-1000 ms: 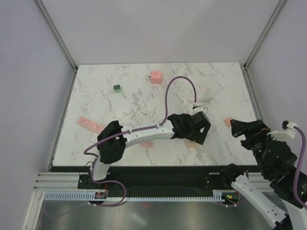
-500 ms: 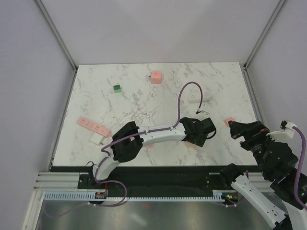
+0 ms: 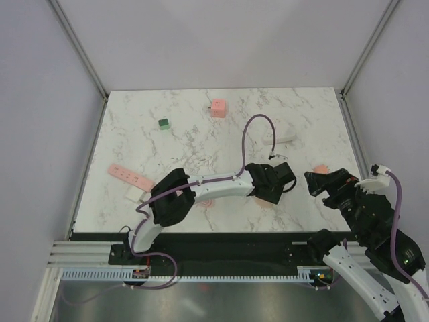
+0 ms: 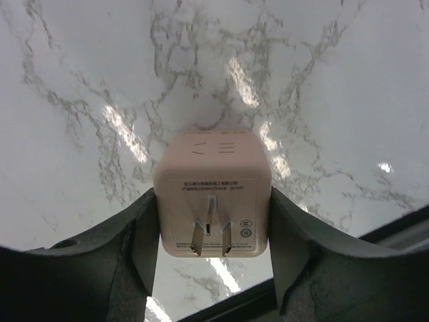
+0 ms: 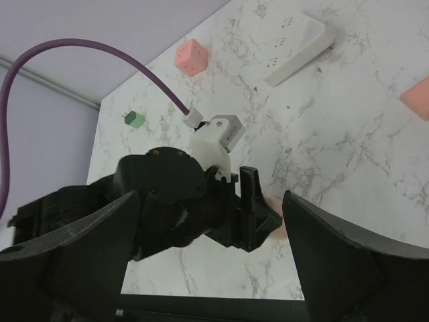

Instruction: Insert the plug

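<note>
The plug point(image 4: 212, 201) is a pale pink cube with metal prongs facing the left wrist camera, resting on the marble table. My left gripper point(image 4: 212, 225) has a finger pressed against each of its sides, so it is shut on the plug. From above, the left gripper point(image 3: 268, 186) covers the plug point(image 3: 269, 201), and only a pink edge shows. My right gripper point(image 3: 320, 182) hovers open just to the right, with nothing between its fingers point(image 5: 335, 248). In the right wrist view the plug point(image 5: 275, 226) peeks out behind the left gripper.
A white power strip point(image 3: 278, 139) lies behind the left gripper and a pink power strip point(image 3: 126, 174) at the left. A pink cube point(image 3: 218, 108) and a green cube point(image 3: 163, 123) sit at the back. Another pink piece point(image 3: 320, 170) lies near the right gripper.
The left gripper has closed from wide open onto the plug's sides. The left arm shifted slightly and the right gripper moved left, closer to it.
</note>
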Controlling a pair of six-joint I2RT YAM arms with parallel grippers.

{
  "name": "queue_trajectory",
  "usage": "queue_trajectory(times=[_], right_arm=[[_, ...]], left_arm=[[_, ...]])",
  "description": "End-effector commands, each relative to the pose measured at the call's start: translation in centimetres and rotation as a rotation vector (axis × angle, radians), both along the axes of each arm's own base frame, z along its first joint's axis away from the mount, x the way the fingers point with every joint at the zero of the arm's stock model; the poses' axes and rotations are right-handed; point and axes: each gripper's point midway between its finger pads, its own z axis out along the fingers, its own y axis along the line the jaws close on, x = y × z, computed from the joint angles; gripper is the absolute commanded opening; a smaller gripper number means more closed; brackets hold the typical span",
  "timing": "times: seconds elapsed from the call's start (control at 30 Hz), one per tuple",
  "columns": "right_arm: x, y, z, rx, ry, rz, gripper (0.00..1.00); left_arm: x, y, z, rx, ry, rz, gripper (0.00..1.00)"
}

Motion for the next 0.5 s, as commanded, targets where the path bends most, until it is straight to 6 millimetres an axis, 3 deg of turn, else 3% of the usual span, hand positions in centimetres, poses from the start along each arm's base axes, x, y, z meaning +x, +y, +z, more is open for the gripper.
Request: queue_trajectory(times=[0.0,0.03,0.07,0.1,0.13,0.17,0.2,0.27,0.3,0.37,0.43,0.47], right_arm=[[0.3,2.7,0.9,0.021,-0.084,0.138,0.95],[0.2,3.5,0.4,0.028,-0.090,0.180,0.94],[0.2,3.9,0.4,0.039,-0.104,0.198,0.93],[0.0,4.5,1.1,0.063,-0.143,0.232,0.93],[0.0,4.9,0.8,0.066,-0.145,0.251,0.93],[-0.1,5.3,1.0,0.073,-0.157,0.279,0.92],[-0.6,6.5,1.6,0.078,-0.186,0.352,0.93],[-0.8,7.8,2.0,0.078,-0.204,0.421,0.93],[-0.6,8.7,2.4,0.086,-0.211,0.461,0.94],[-0.9,10.1,2.1,0.109,-0.189,0.533,0.94],[-0.5,11.7,1.7,0.168,-0.164,0.580,0.93],[-0.8,12.6,2.7,0.217,-0.202,0.632,0.93]], left_arm=[[0.4,0.3,7.0,-0.269,0.055,-0.019,0.02],[0.0,-1.0,9.2,-0.415,0.087,-0.070,0.02],[-0.8,0.6,7.6,-0.433,0.147,-0.080,0.02],[-0.3,0.4,13.6,-0.655,0.128,-0.151,0.02],[-0.3,1.4,14.6,-0.713,0.139,-0.165,0.02],[-0.8,2.9,14.0,-0.747,0.171,-0.163,0.02],[-0.5,4.2,17.8,-0.860,0.139,-0.210,0.02],[-0.9,6.2,19.0,-0.915,0.130,-0.241,0.02],[-1.2,7.6,21.2,-0.966,0.104,-0.278,0.02],[-2.0,8.6,22.6,-1.022,0.074,-0.337,0.02],[-3.6,9.8,25.4,-1.093,0.043,-0.420,0.02],[-4.2,10.0,26.3,-1.132,0.029,-0.447,0.02]])
